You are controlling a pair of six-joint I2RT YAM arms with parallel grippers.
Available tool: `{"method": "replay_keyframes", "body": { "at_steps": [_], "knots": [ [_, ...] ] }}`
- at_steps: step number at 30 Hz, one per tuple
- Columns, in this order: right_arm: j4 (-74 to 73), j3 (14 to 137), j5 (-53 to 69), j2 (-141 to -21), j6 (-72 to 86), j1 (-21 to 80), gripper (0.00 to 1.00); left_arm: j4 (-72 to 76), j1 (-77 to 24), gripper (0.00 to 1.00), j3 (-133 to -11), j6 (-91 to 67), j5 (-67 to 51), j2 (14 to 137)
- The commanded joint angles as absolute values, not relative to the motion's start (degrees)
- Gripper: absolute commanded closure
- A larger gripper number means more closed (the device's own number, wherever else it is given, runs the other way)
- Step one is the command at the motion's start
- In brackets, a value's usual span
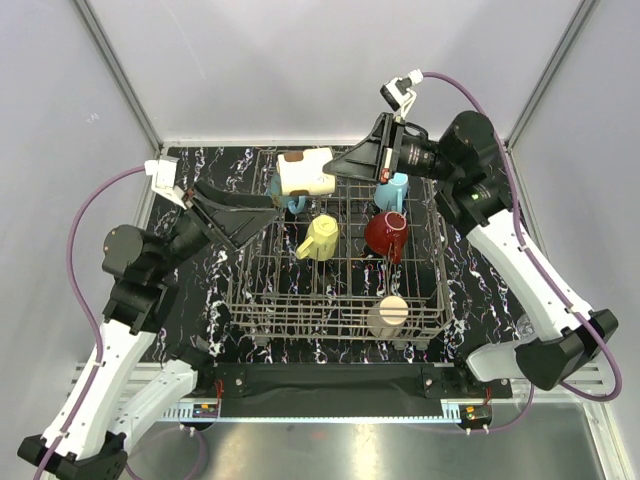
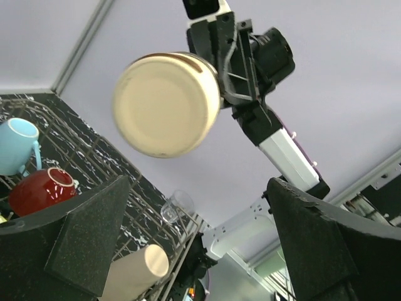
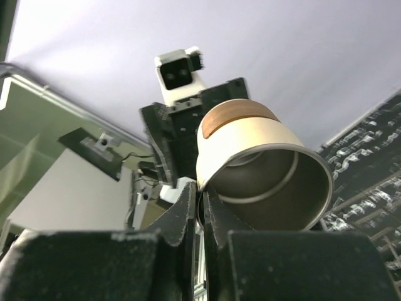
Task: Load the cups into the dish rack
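Between the pinched fingers of the right claw (image 3: 200,195) hangs the cream mug (image 3: 263,166), gripped by its rim and lying sideways above the far left part of the dish rack (image 1: 240,292). Facing it, the left claw (image 1: 252,212) gapes wide and empty. Inside the rack sit a red mug (image 1: 385,235), a yellow-green mug (image 1: 320,238), a light blue mug (image 1: 396,188) and a pale cup (image 1: 388,315). The right wrist view shows the held mug's grey interior and brown band; the left wrist view shows its flat base.
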State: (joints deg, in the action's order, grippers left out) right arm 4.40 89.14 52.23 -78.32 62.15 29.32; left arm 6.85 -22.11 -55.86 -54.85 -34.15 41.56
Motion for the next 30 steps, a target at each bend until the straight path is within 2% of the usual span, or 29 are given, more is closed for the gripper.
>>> {"method": "replay_keyframes", "body": {
  "at_steps": [1, 6, 22, 27, 28, 30],
  "knots": [
    [19.7, 87.7, 53.3, -76.1, 69.2, 31.1, 1.00, 12.5, -22.9, 0.01, -54.3, -52.9, -28.0, 39.7],
    [27.9, 84.9, 52.8, -76.3, 75.7, 33.4, 1.00, 14.8, -23.6, 0.01, -54.1, -52.8, -26.6, 39.9],
    [28.2, 83.4, 50.4, -78.7, 73.7, 38.8, 1.00, 16.3, -25.7, 0.02, -56.5, -53.6, -24.5, 41.0],
    [28.1, 83.4, 50.3, -79.1, 73.6, 39.3, 1.00, 14.6, -25.8, 0.10, -57.4, -53.2, -24.9, 41.0],
    [28.2, 83.4, 50.3, -79.3, 73.3, 39.4, 1.00, 14.2, -25.8, 0.18, -57.6, -53.2, -25.3, 41.1],
    [28.1, 83.3, 50.2, -79.3, 73.2, 39.5, 1.00, 13.5, -25.8, 0.25, -58.1, -53.1, -25.6, 41.5]
  ]
}}
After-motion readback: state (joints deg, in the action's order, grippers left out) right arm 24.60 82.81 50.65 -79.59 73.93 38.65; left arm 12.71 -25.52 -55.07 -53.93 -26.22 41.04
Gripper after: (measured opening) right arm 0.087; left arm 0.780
